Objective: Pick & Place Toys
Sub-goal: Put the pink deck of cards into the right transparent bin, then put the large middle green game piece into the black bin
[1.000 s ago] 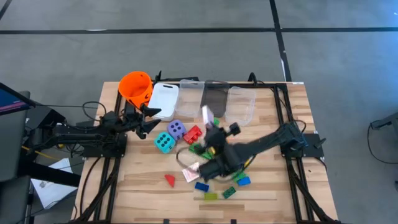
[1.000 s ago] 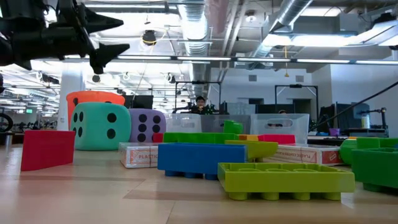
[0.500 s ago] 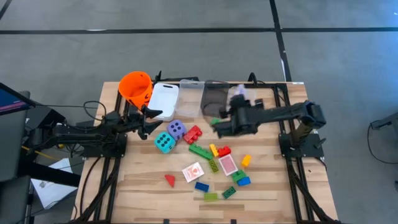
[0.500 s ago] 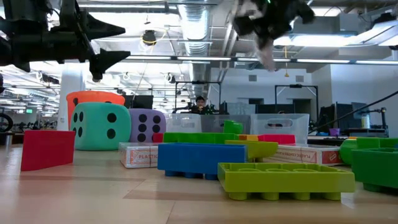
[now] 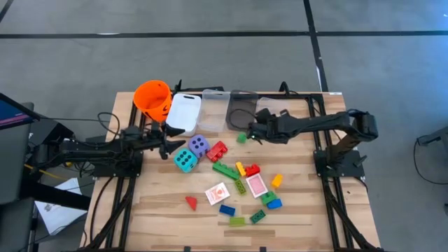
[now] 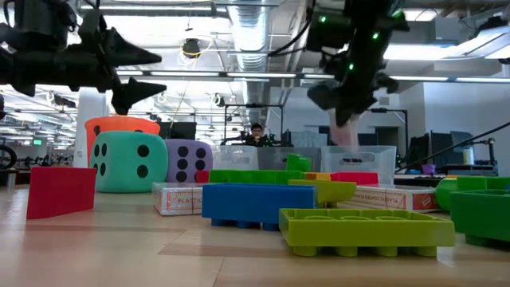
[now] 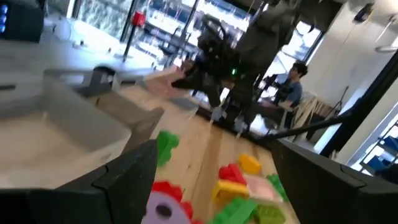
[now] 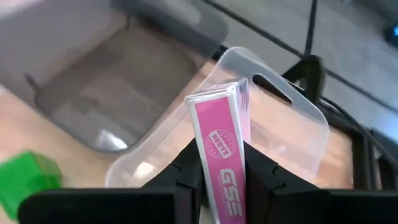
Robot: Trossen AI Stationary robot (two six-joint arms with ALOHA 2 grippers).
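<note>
I've got the right tool [image 8: 219, 180] clenched on a pink card box [image 8: 221, 155], held on edge so it can drop narrow-side-first into the clear bin [image 8: 273, 134] just beyond its tips. The rest of the toys, like the green brick [image 5: 241, 137], sit near it on the tabletop [image 5: 161, 210]. The left tool [image 5: 170, 145] waits spread and empty, well above the tabletop.
</note>
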